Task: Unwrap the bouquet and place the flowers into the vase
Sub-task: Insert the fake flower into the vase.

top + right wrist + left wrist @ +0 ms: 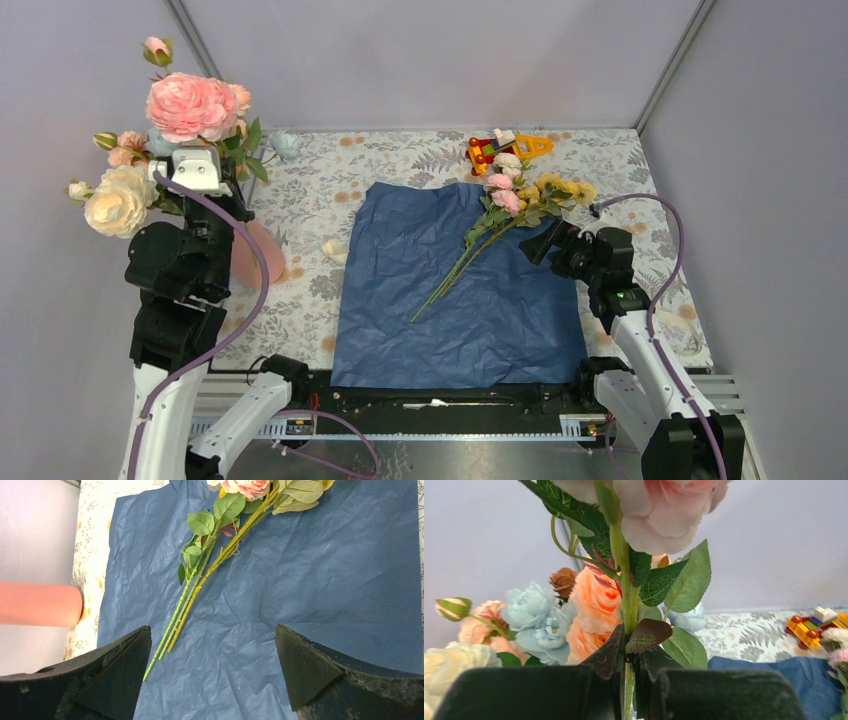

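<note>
Your right claw (pixel 212 629) hangs released, its two black fingers spread wide with nothing between them and only paper below. Just ahead of it lie the small pink, yellow and cream roses on long thin green stems (pixel 470 250). They rest loose on the crinkled navy-blue wrapping paper (pixel 470 330), which is spread flat in the middle of the floral-patterned bench (pixel 400 160).

Their long axis runs on a diagonal. The heads are at the paper's far right corner, just beside this claw, and the cut ends point toward the paper's middle and the bench's near left. In the right wrist view the stems cross in front of the open fingers and end close to the finger on the vase side. I judge you must turn the wrist to set the fingers across that diagonal before you close. The right arm is much the nearer.

Your left claw (pixel 629 672) is clenched on the thick green stem (pixel 621 560) of a large pale-pink bloom. It is held high over the bench's left edge, amid a cluster of larger peach, dusty-blue and cream blooms (pixel 549 615). The smooth salmon-pink tapered vase (pixel 258 262) stands just off the paper's left edge, beneath that arm and well apart from the roses. A red-and-yellow toy (pixel 505 150) sits at the far edge, near the rose heads, so mind it.
</note>
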